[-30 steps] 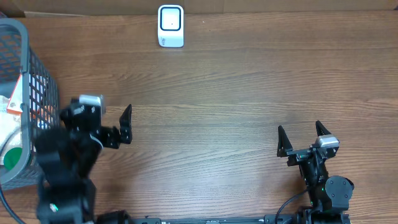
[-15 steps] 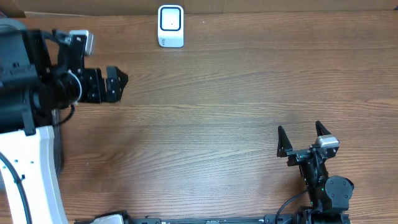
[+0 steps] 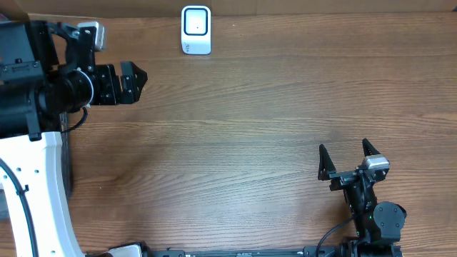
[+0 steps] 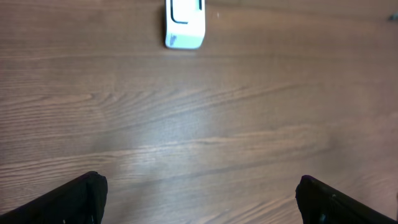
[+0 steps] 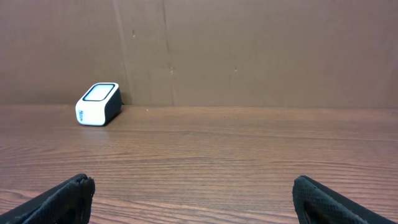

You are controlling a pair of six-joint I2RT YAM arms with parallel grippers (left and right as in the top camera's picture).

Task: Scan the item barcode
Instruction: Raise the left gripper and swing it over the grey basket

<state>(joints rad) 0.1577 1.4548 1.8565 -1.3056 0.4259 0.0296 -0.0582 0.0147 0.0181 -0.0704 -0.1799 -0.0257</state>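
Note:
The white barcode scanner (image 3: pixel 196 30) stands at the far edge of the wooden table, its window facing up; it also shows in the left wrist view (image 4: pixel 185 25) and the right wrist view (image 5: pixel 97 104). The item is out of view. My left gripper (image 3: pixel 134 83) hangs high over the far left of the table, left of the scanner, open and empty (image 4: pixel 200 194). My right gripper (image 3: pixel 343 148) rests near the front right, open, with only bare wood between its fingers (image 5: pixel 196 190).
The raised left arm (image 3: pixel 36 93) covers the far left of the table, and only a dark strip of the basket's side (image 3: pixel 66 164) shows beneath it. A brown cardboard wall (image 5: pixel 249 50) runs behind the scanner.
The left arm has risen from beside the basket and swung toward the far left, now covering the basket. Its gripper stayed open. The right arm has not moved.

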